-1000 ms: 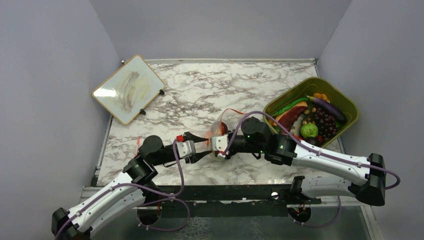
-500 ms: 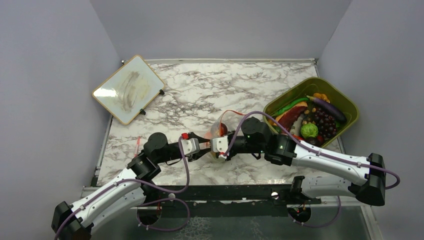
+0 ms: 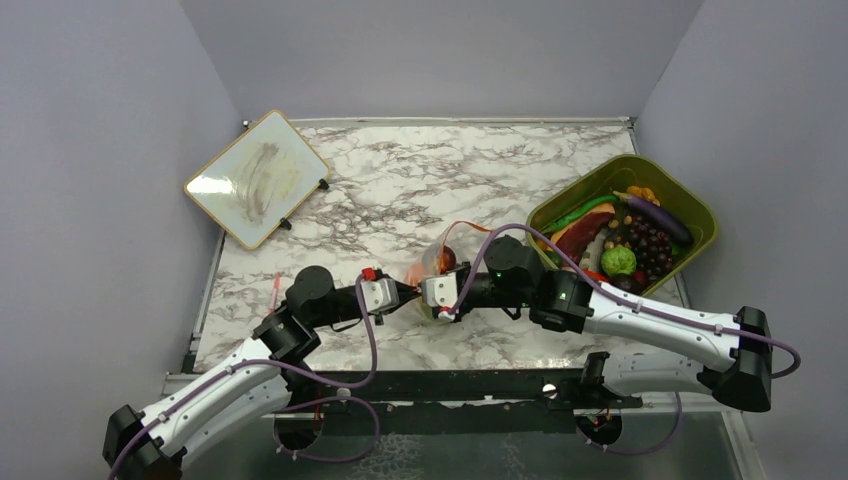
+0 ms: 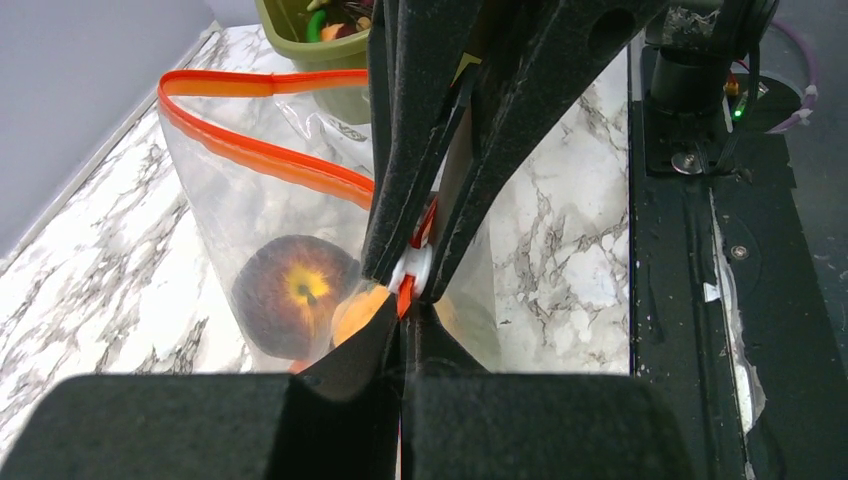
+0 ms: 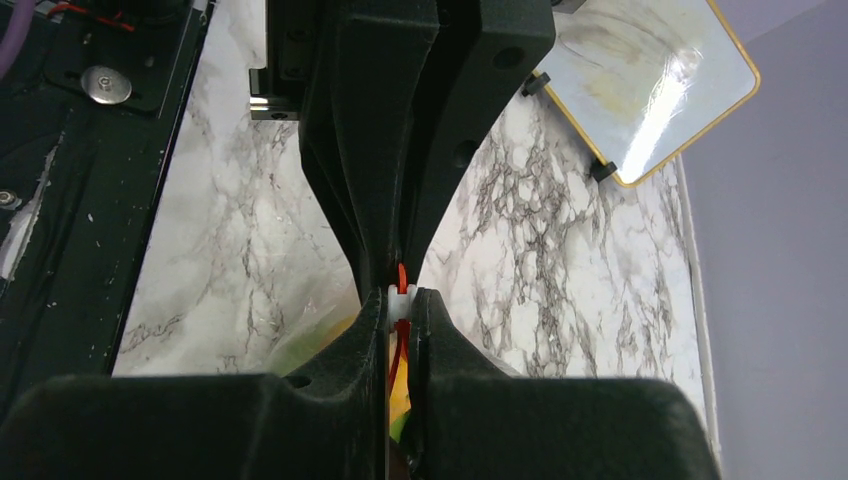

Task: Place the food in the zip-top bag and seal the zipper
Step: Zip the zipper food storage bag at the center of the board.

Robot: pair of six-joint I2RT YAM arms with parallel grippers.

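While left tool (image 4: 403,318) and right tool (image 5: 399,305) pinch its orange zipper (image 4: 262,158), clear bag (image 4: 240,230) gapes, brown fruit (image 4: 295,305) inside.

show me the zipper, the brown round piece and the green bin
zipper (image 4: 265,155), left wrist view, mid strip
brown round piece (image 4: 290,305), left wrist view, its centre
green bin (image 3: 678,186), top external view, far rim

1. No word, label, brand name or number can be read in any of the views.
2. The white board (image 3: 257,178) at the far left of the table bears only faint grey smears. They may be wiped-off marks, and no letters can be made out.
3. The zipper (image 4: 265,158) is a plain red-orange strip with no print showing on it.
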